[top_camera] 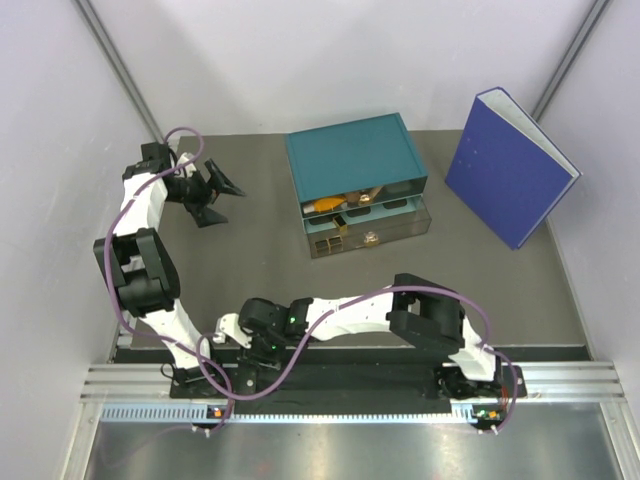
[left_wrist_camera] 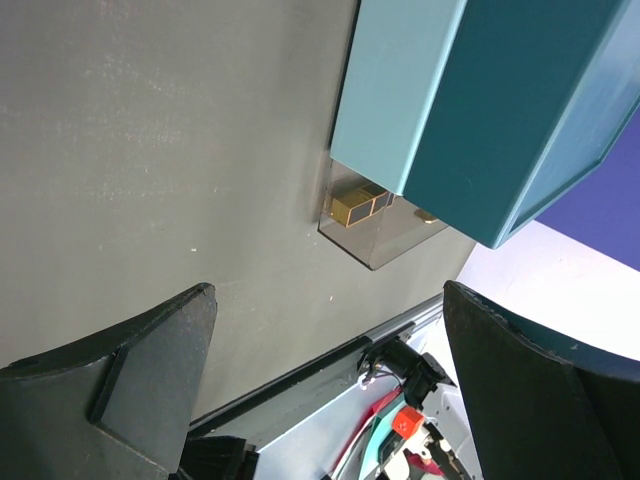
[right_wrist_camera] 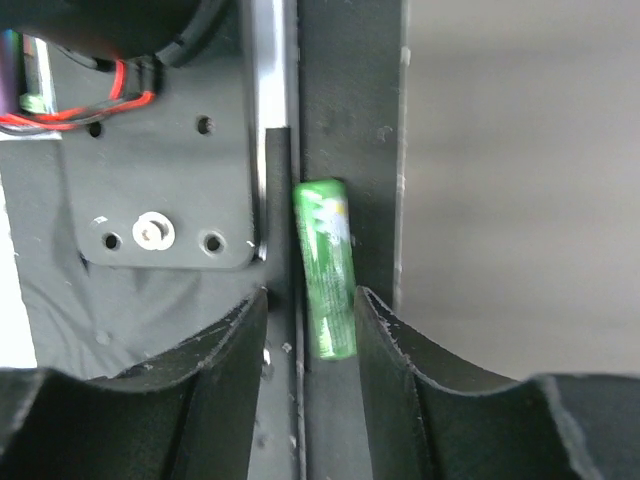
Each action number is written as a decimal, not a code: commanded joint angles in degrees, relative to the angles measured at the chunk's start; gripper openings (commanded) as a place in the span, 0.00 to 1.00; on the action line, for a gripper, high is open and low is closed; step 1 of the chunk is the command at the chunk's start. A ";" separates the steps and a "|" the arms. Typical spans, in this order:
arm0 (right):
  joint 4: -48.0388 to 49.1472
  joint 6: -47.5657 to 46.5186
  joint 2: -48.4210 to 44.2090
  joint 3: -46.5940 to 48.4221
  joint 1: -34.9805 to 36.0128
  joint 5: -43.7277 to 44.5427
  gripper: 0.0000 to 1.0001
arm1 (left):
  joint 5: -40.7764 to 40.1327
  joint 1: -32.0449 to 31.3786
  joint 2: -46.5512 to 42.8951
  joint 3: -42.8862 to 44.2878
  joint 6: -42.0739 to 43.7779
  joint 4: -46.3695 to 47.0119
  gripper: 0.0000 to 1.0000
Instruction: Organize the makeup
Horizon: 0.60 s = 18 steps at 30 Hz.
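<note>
Your right tool (right_wrist_camera: 310, 295) is down at the near edge of the bench (top_camera: 250, 270), over the black rail (right_wrist_camera: 350, 120) that carries the arm bases. Its fingers (right_wrist_camera: 400, 370) stand a little apart, one on each side of the near end of a green piece (right_wrist_camera: 325, 265). The piece lies lengthwise in a groove of the rail and is not clamped: dark space shows between it and the left-hand finger (on the other side it looks to be right against the finger, though you cannot be sure of contact). In the overhead view that tool (top_camera: 258, 352) sits low between the two bases, with the arm folded across from the right.

Your left tool (top_camera: 230, 205) hangs over the far left of the bench, fingers wide apart and holding nothing. Its own camera shows the same spread (left_wrist_camera: 328, 290), with bare bench between the fingers.

The rest of the makeup you can see is in the clear drawers (top_camera: 400, 225) under the teal box (top_camera: 355, 160). An orange tube (top_camera: 325, 205) lies in the upper drawer. Gold-and-black cases (left_wrist_camera: 355, 205) sit at the corner of the lower one, well away from both tools. A blue binder (top_camera: 510, 165) stands to the right of the box.
</note>
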 commanded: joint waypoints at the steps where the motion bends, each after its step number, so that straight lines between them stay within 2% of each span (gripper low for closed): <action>1: 2.43 0.96 2.07 1.56 -0.05 -1.02 0.40 | 0.94 0.44 0.47 1.82 1.08 -0.48 0.99; 11: 2.08 1.84 3.83 4.19 -0.22 3.46 0.39 | 1.03 0.61 0.91 2.17 1.79 -1.18 0.99; 18: 2.07 2.01 4.18 4.19 -0.31 6.89 0.43 | 1.29 0.52 0.82 2.08 2.05 -1.27 0.99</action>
